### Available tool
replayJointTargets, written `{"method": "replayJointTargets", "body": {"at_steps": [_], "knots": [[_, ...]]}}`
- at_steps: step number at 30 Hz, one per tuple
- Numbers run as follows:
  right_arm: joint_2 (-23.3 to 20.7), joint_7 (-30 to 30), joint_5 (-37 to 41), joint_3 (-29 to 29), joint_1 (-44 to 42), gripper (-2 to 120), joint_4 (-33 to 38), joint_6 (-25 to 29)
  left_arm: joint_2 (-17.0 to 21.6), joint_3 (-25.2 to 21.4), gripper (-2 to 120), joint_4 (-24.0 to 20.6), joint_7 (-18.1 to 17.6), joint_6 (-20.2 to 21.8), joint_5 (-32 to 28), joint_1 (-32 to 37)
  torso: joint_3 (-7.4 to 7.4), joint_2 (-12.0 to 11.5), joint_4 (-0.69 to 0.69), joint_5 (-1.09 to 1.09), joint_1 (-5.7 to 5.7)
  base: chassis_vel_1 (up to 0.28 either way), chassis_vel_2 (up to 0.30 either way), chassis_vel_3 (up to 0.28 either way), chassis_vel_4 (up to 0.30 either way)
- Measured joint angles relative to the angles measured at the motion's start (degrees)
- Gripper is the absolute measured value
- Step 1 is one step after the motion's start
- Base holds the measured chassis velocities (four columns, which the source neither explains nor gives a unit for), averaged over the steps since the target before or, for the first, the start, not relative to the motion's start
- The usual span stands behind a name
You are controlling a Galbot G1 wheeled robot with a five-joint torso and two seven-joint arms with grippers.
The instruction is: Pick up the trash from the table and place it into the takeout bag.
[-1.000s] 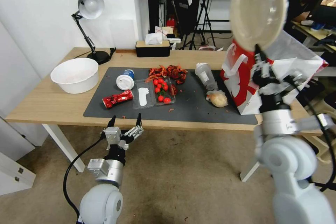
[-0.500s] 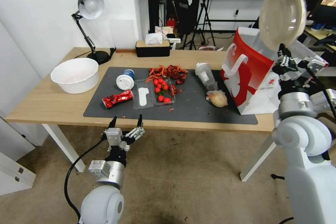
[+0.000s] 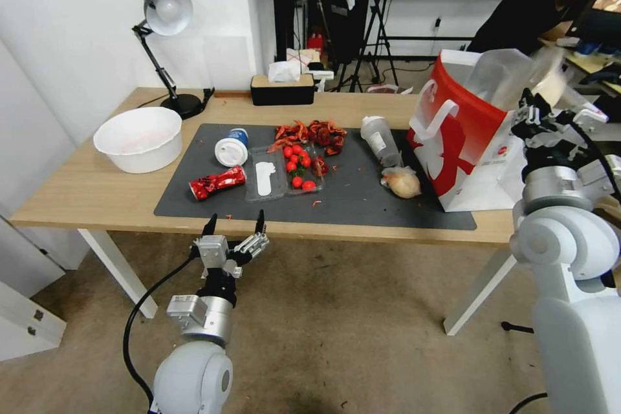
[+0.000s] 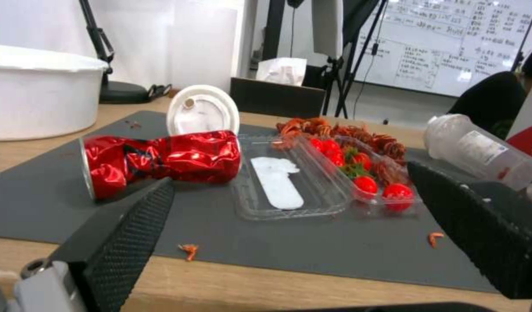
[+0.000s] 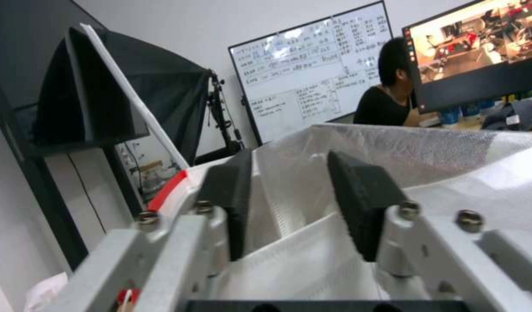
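Right gripper (image 3: 540, 110), fingers parted and empty, over takeout bag (image 3: 456, 142) at table's (image 3: 97, 187) right edge; left gripper (image 3: 234, 226) released. Crushed can (image 3: 217, 182): light, stiff, graspable mid-body.

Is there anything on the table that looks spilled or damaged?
Yes. The crushed red can lies dented on its side on the dark mat. Red shell scraps lie loose on the mat beside the open clear tray.

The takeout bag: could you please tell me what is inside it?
At its mouth I see silvery lining and a blurred beige shape beside the right claw. The red wall of the takeout bag hides the rest. The left claw idles before the table.
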Motion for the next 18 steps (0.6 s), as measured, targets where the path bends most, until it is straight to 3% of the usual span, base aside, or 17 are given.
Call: {"method": "replayJointTargets", "body": {"at_steps": [6, 7, 10, 13, 14, 16, 18], "knots": [[-0.1, 0.0, 0.4, 0.1, 0.1, 46, 0.0, 0.0, -0.1, 0.1, 100, 0.0, 0.0, 0.0, 0.1, -0.1, 0.0, 0.0, 0.0, 0.0, 0.0, 0.0, 0.0, 0.0, 0.0], [-0.2, -0.3, 1.1, 0.2, 0.2, 64, 0.1, 0.6, -0.2, 0.1, 100, 0.1, 0.0, 0.0, 0.1, -0.1, 0.0, 0.0, 0.0, 0.01, 0.0, 0.0, 0.0, 0.0, 0.0], [-0.3, -0.5, 1.4, 0.2, 0.2, 69, 0.1, 0.9, -0.3, 0.2, 100, 0.1, 0.0, 0.0, 0.1, -0.1, 0.0, 0.0, 0.0, 0.01, 0.0, 0.0, 0.0, 0.0, 0.0], [-0.4, -2.0, 3.1, 0.3, 0.3, 89, 0.5, 2.4, -0.4, 0.2, 100, 0.1, 0.0, 0.1, 0.2, -0.2, 0.0, 0.0, 0.0, 0.0, 0.0, 0.0, 0.0, 0.0, 0.0], [-0.4, -2.0, 3.1, 0.3, 0.3, 89, 0.5, 2.4, -0.4, 0.2, 100, 0.1, 0.0, 0.1, 0.2, -0.2, 0.0, 0.0, 0.0, 0.0, 0.0, 0.0, 0.0, 0.0, 0.0], [-0.5, -6.2, 7.3, 0.4, 0.0, 98, 1.8, 5.8, -0.5, 0.3, 100, 0.1, 0.1, 0.1, 0.2, -0.2, 0.0, 0.0, 0.01, 0.0, 0.0, 0.0, 0.0, 0.0, 0.0], [-0.5, -8.2, 8.9, 0.4, -0.5, 99, 2.7, 7.0, -0.5, 0.3, 100, 0.1, 0.1, 0.1, 0.2, -0.2, 0.0, 0.0, 0.01, -0.01, 0.0, 0.0, 0.0, 0.0, 0.0]]}}
